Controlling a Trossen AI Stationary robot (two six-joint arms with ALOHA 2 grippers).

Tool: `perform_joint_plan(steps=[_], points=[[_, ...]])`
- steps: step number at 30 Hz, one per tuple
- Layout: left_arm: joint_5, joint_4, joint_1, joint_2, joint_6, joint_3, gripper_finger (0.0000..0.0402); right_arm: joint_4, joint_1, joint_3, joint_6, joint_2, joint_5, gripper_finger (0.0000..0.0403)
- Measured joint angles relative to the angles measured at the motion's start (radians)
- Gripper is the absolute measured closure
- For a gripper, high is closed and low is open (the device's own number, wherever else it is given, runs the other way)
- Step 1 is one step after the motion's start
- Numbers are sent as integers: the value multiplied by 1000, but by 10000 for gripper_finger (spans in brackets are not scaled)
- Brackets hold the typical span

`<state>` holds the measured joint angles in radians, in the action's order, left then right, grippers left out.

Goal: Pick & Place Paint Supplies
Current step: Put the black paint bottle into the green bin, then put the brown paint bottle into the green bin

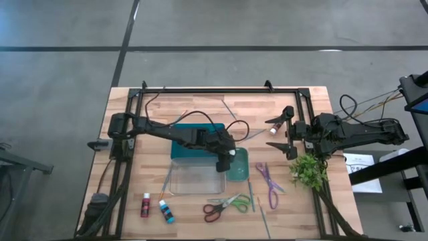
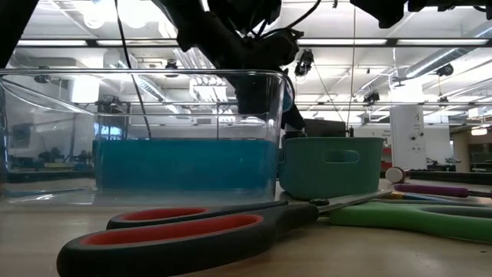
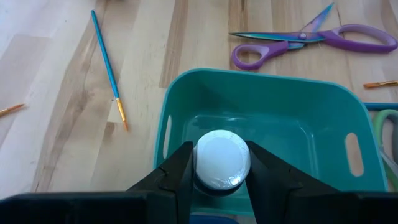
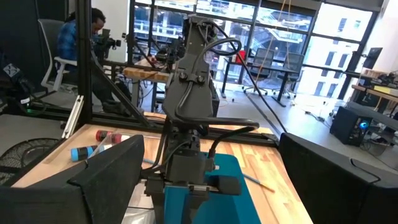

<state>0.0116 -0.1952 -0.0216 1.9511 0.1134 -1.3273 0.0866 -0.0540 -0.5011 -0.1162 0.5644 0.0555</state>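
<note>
Your left gripper [image 3: 221,177], its dark arm stretched out across the table, points down over the small teal plastic bin [image 3: 186,99], clamping a white-capped paint bottle [image 3: 222,159] (cap up), while your right gripper [image 1: 284,132] waits wide open beside the green plant sprig [image 1: 309,170].

White bottle cap [image 3: 222,158]; teal container [image 3: 186,99]; purple scissors [image 3: 311,43]; blue brush [image 3: 106,59].

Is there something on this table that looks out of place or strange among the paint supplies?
Yes: a green plant sprig lies at the table's right edge, under the waiting right tool. It is no paint supply. Otherwise nothing is spilled or broken; the left tool holds a white-capped bottle over the small teal bin.
</note>
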Motion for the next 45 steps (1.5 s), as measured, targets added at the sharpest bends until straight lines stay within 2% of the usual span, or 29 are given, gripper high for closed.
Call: perform_joint_plan(steps=[9, 17, 22, 30, 37, 41, 45], points=[[0, -1, 0, 0, -1, 0, 279, 1, 0, 0, 0, 0, 0, 33], [13, -6, 1, 0, -1, 0, 160, 1, 0, 0, 0, 0, -1, 33], [19, 16, 1, 0, -2, -1, 121, 1, 0, 0, 0, 0, -1, 33], [19, 57, 1, -6, -8, -2, 114, 0, 0, 0, 0, 0, -1, 33], [15, 76, 1, -77, -57, -2, 114, -4, 0, 0, -14, 0, -3, 33], [8, 33, 0, -156, -152, -2, 114, -31, 0, 0, 11, 0, 3, 33], [-13, -93, -4, -255, -263, -2, 113, -136, 0, -2, 54, 0, 91, 33]])
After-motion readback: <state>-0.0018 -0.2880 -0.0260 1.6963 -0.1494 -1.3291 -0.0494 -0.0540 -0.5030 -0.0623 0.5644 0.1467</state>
